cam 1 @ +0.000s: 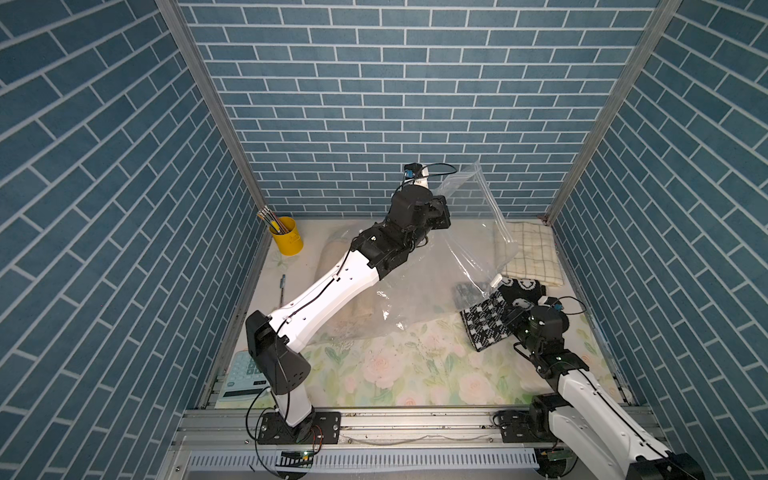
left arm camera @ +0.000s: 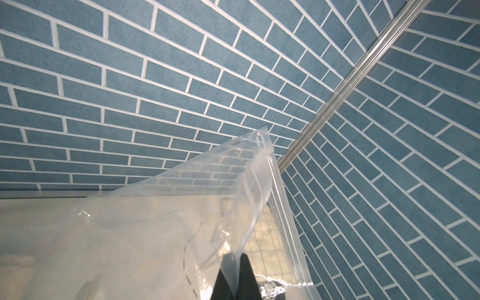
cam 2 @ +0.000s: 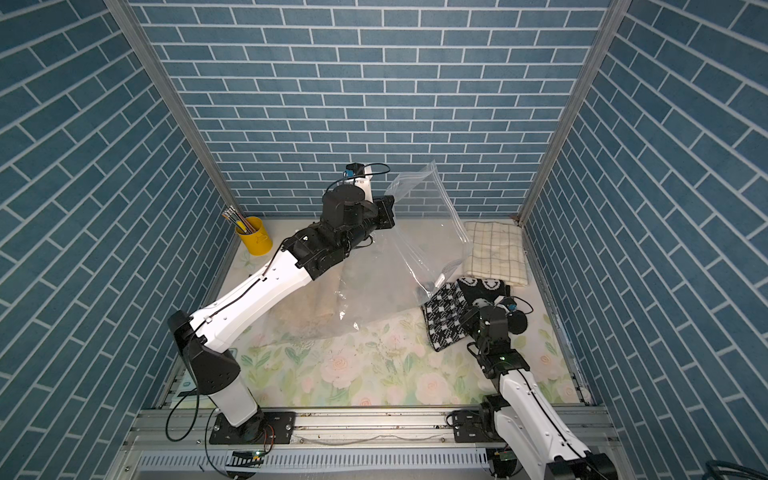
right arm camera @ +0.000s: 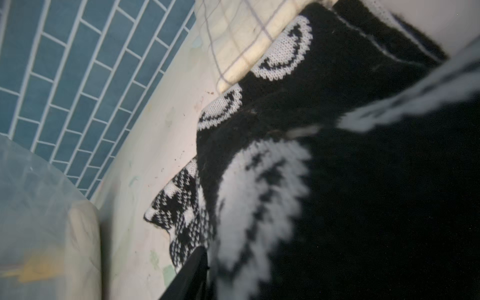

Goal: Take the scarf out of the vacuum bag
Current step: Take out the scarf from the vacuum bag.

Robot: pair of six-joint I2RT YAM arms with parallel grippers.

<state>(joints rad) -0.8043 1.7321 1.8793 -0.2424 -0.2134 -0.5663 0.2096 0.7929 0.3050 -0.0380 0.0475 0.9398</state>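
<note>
Nearest: ribbed aluminium rail (cam 1: 415,422) across the front edge. Far left, pale-keyed calculator (cam 1: 241,372) half hidden behind the left arm's (cam 1: 328,286) black elbow; thin pen (cam 1: 282,286) flat on the glossy floral mat (cam 1: 395,370); yellow cylindrical cup (cam 1: 287,239) of pencils (cam 1: 270,220) upright in the back corner. Left arm stretches long and high toward the brick-print back wall (cam 1: 415,104), wrist raised; left gripper (left arm camera: 237,259) pinched tight on the vacuum bag (cam 1: 469,232), black fingers (left arm camera: 248,278) together with film between. Bag clear, crinkly, glinting; one zip-ribbed corner stands lifted against that wall, the rest slumps to the mat mid-table. Scarf (cam 1: 486,322), thick black-and-white knit, houndstooth and smiley faces, lies on the mat just right of the bag's low edge; one end shows grey through the film, inside or behind not clear. Cream checked cloth (cam 1: 534,253), folded, back right. Right arm (cam 1: 582,395) folded short, wrist bent down over the scarf; right gripper (cam 1: 512,319) close on the knit, one finger (right arm camera: 191,272) seen, jaw spread cannot be told.
</note>
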